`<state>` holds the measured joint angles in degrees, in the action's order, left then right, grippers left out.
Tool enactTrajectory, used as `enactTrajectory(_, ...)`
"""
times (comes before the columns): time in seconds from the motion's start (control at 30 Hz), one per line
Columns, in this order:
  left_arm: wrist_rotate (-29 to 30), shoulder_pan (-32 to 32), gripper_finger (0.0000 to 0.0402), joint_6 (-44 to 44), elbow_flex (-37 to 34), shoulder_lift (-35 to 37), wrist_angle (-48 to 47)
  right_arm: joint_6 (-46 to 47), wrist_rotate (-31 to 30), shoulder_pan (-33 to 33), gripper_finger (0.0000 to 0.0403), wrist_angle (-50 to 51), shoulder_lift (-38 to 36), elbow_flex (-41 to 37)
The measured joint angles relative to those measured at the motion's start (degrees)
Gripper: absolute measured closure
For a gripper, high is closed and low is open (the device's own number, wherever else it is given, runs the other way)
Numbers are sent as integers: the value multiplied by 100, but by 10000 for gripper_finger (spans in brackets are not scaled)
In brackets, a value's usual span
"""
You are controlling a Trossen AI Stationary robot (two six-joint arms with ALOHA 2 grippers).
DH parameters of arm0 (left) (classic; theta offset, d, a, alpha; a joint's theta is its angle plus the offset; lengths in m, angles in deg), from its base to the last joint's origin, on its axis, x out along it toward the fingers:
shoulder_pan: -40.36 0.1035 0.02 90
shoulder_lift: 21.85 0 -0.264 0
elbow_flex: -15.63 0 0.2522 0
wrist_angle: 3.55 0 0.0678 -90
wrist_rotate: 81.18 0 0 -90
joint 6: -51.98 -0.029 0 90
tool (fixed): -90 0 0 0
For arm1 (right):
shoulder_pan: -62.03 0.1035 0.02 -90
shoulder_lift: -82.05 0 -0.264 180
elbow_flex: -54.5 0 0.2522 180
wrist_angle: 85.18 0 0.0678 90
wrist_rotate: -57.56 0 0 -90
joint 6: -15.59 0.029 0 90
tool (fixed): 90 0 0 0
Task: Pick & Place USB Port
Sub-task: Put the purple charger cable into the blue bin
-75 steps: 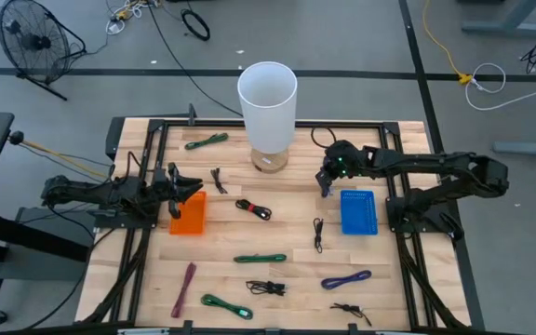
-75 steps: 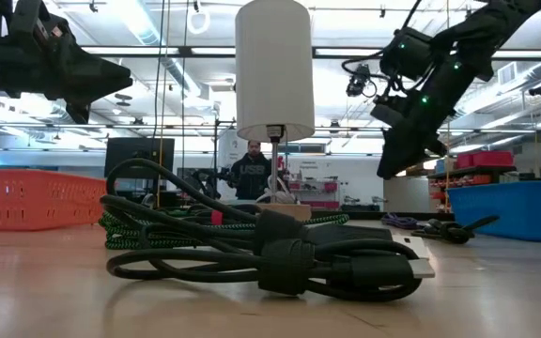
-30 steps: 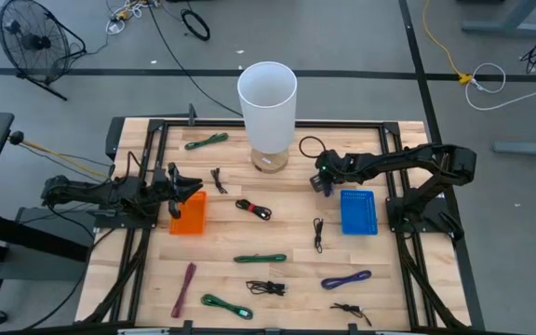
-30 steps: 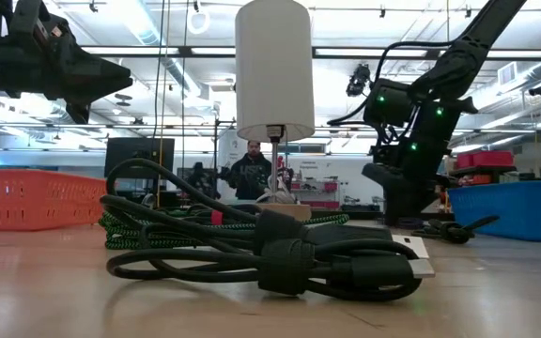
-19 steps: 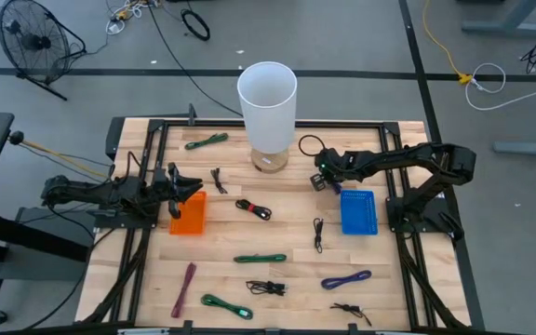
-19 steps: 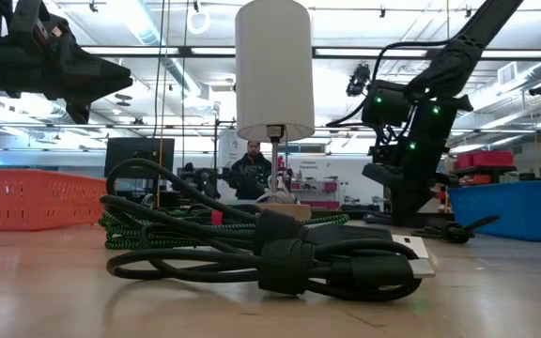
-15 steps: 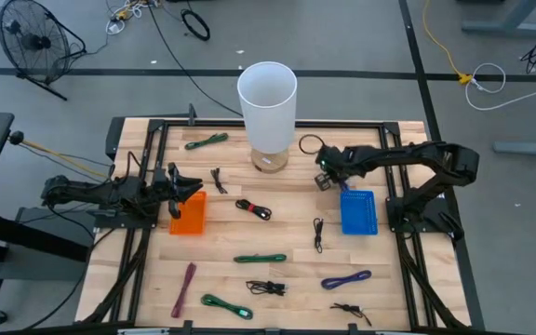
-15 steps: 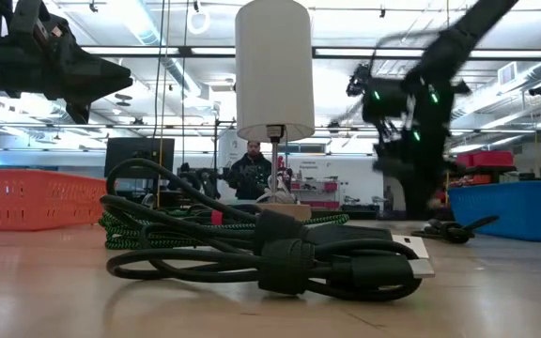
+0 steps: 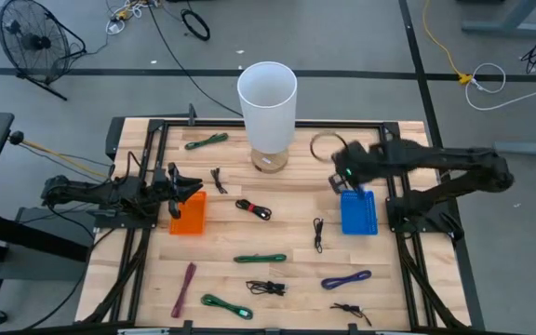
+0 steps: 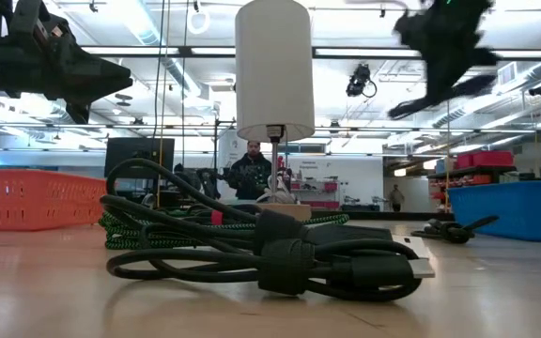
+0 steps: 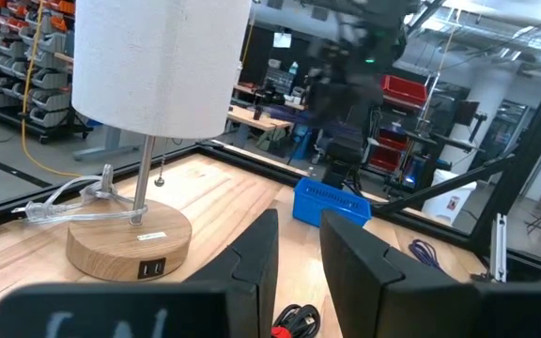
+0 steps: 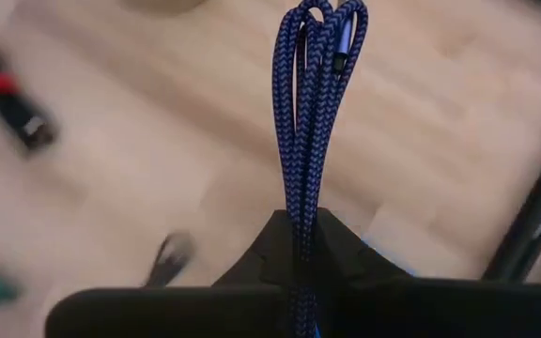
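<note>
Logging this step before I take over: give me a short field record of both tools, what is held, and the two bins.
right tool: shut on blue braided cable, raised above the table near the blue bin
held item: blue braided cable, folded in loops, hanging clear of the wood
left tool: open, waiting by the orange bin
lamp: at the table's far edge, between the arms
loose cables: several on the table, including a purple cable
</note>
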<state>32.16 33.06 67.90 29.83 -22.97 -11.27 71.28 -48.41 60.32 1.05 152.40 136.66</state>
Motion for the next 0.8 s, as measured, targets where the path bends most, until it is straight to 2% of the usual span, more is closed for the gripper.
enactTrajectory(0.23, -1, 1, 317, 0, 1, 2, -2, 2438, -54, 1784, 392, 780, 71, -82)
enactTrajectory(0.37, 1, 0, 317, 0, 0, 2, -2, 3565, -336, 2480, 392, 836, 258, -268)
enactTrajectory(0.57, -1, 1, 317, -7, 1, -1, -4, 4925, -695, 2897, 392, 940, 631, -755)
enactTrajectory(0.8, -1, 1, 317, -11, 1, 2, -7, 5408, -673, 2911, 392, 819, 925, -1196)
